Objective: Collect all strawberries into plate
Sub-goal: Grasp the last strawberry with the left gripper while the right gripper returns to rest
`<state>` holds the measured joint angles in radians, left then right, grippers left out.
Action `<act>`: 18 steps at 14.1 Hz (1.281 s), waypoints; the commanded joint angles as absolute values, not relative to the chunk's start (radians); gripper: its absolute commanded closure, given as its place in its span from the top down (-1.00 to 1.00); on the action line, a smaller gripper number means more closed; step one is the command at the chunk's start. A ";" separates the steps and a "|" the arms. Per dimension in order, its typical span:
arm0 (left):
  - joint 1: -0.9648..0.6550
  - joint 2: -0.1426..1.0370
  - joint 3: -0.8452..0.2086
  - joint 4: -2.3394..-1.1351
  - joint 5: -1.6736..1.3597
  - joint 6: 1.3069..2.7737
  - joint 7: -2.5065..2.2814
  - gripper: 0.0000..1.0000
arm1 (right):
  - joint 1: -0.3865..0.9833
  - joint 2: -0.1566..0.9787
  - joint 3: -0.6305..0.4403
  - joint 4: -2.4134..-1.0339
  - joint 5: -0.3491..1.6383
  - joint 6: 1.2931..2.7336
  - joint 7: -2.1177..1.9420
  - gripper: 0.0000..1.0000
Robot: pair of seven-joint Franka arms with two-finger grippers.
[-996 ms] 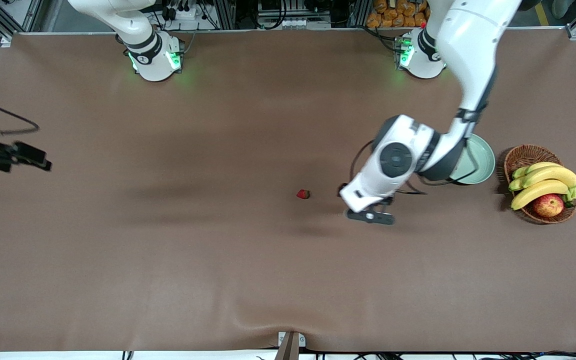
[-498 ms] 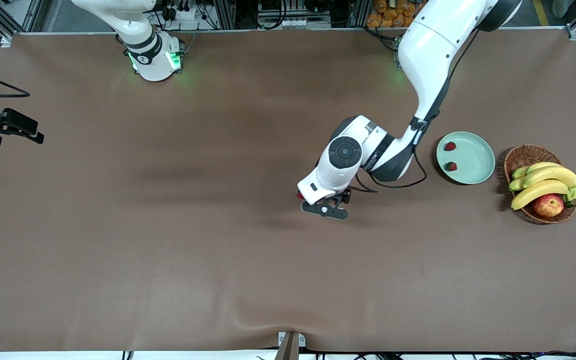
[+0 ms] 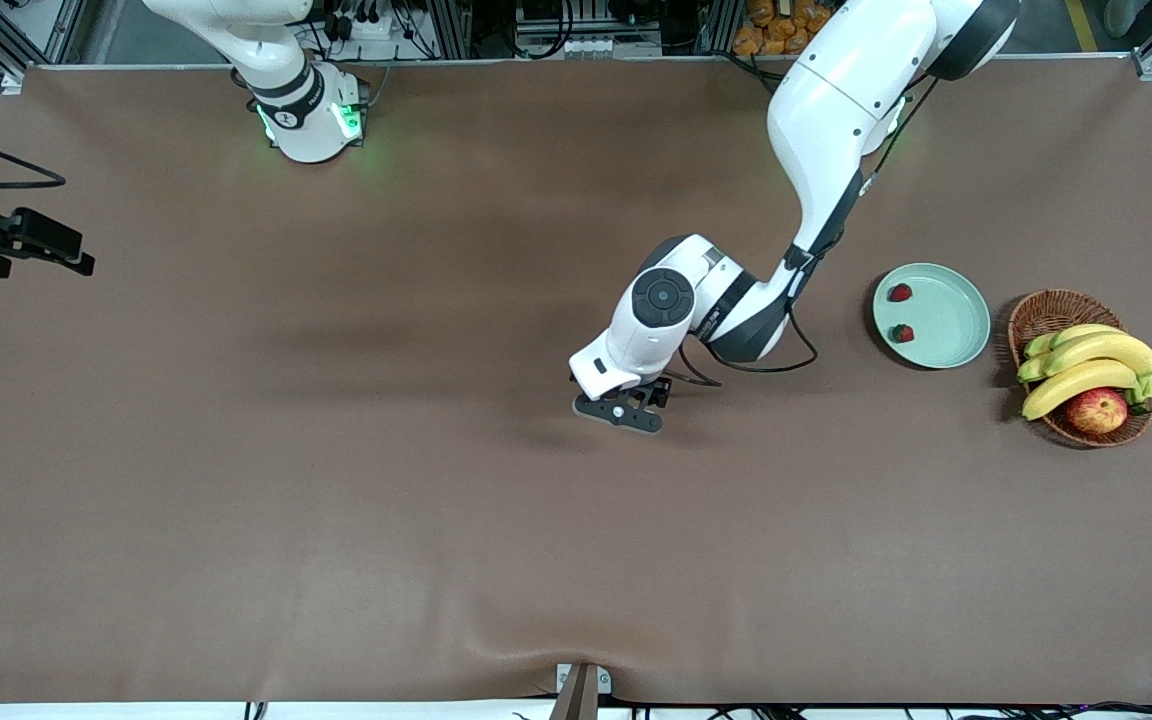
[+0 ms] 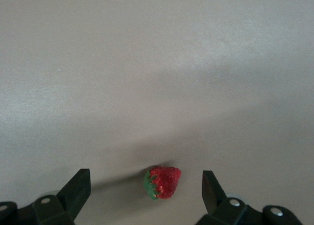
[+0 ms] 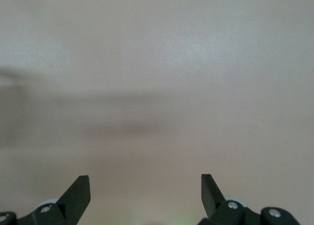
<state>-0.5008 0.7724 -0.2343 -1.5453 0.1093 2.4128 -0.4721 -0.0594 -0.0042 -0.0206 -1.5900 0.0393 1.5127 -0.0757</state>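
Reaching mid-table, the left gripper (image 4: 145,186) hangs over a strawberry (image 4: 163,182), fingers (image 4: 77,188) wide apart.

Left gripper (image 4: 146,188) and right gripper (image 5: 145,188) hang, jaws wide apart.

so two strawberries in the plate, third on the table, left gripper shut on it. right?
Not quite. The left gripper is open, not shut: the left wrist view shows its fingers spread wide, apart from the third strawberry lying on the table between them. The rest holds: two strawberries are in the plate.
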 commanded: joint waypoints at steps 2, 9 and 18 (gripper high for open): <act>-0.544 0.822 -0.229 -1.520 0.112 2.416 -0.527 0.80 | -0.061 -0.038 -0.011 -1.611 0.021 1.511 -0.054 1.00; -0.546 0.821 -0.229 -1.519 0.120 2.416 -0.528 0.29 | -0.064 -0.035 -0.011 -1.575 0.009 1.509 -0.054 1.00; -0.540 0.824 -0.221 -1.523 0.129 2.414 -0.528 -0.13 | -0.092 -0.015 -0.012 -1.543 0.012 1.516 -0.049 1.00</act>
